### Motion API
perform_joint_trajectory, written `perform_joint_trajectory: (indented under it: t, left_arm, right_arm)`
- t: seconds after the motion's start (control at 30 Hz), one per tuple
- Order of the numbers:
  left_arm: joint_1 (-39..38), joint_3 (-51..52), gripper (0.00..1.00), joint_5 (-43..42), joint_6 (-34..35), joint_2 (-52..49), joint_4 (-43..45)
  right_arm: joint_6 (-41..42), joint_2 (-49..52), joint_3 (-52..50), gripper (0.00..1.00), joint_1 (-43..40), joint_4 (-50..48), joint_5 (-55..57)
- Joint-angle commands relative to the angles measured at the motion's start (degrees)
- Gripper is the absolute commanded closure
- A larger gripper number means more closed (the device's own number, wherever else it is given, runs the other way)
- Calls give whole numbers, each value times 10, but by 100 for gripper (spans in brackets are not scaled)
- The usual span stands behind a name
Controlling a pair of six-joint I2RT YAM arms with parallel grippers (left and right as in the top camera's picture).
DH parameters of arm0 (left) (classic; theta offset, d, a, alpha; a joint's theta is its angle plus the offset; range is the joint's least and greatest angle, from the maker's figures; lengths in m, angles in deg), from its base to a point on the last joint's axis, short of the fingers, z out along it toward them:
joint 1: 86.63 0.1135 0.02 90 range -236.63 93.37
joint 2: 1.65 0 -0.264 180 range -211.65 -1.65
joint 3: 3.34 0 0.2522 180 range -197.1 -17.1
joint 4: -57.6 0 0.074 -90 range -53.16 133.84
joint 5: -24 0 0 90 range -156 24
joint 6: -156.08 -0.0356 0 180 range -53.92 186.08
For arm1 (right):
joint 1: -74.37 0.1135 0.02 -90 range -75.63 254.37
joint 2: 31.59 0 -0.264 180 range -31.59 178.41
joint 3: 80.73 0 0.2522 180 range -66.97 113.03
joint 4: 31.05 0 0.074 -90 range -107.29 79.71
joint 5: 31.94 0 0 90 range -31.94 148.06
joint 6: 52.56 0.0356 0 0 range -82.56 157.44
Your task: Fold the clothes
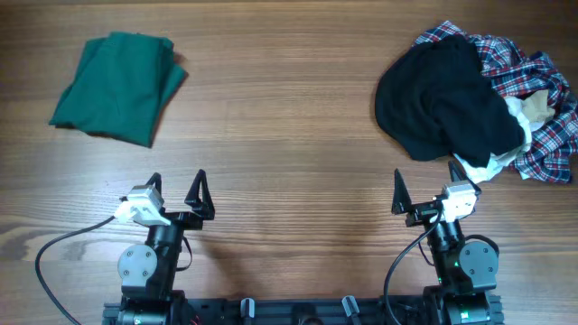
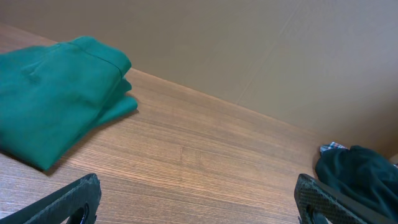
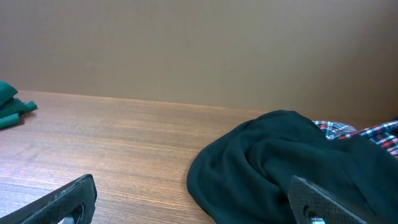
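A folded green garment (image 1: pixel 117 86) lies at the far left of the table; it also shows in the left wrist view (image 2: pixel 56 106). A crumpled heap lies at the far right: a black garment (image 1: pixel 442 99) on top, a red-and-blue plaid shirt (image 1: pixel 542 117) and a white piece (image 1: pixel 492 164) under it. The black garment fills the right of the right wrist view (image 3: pixel 292 162). My left gripper (image 1: pixel 178 191) is open and empty near the front edge. My right gripper (image 1: pixel 424 185) is open and empty, just in front of the heap.
The wooden table (image 1: pixel 289 126) runs bare between the two piles. A plain beige wall (image 3: pixel 199 43) stands behind the far edge. The arm bases and cables sit at the front edge.
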Motion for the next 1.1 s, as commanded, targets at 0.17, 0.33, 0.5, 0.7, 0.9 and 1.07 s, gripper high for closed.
perform_joint_trajectory:
  t: [0.17,0.33,0.5,0.7,0.9,1.07]
  left_arm:
    - [3,2,0,7,3,2,-4]
    - [3,2,0,7,3,2,-4]
    - [3,2,0,7,3,2,-4]
    - [3,2,0,5,8,2,-4]
    - [2,2,0,-31,26,2,0]
    - [2,-9,1,-189,86,-2,29]
  right_arm:
    - [-10,-3,-1,0,-2,-1,-9]
    - [-10,-3,-1,0,-2,-1,-9]
    - [-10,-3,-1,0,-2,-1,-9]
    - [-10,-3,-1,0,-2,-1,-9]
    - [30,-3,-1,0,-2,-7,-38]
    - [273,-3,16,0,-2,-19,-173]
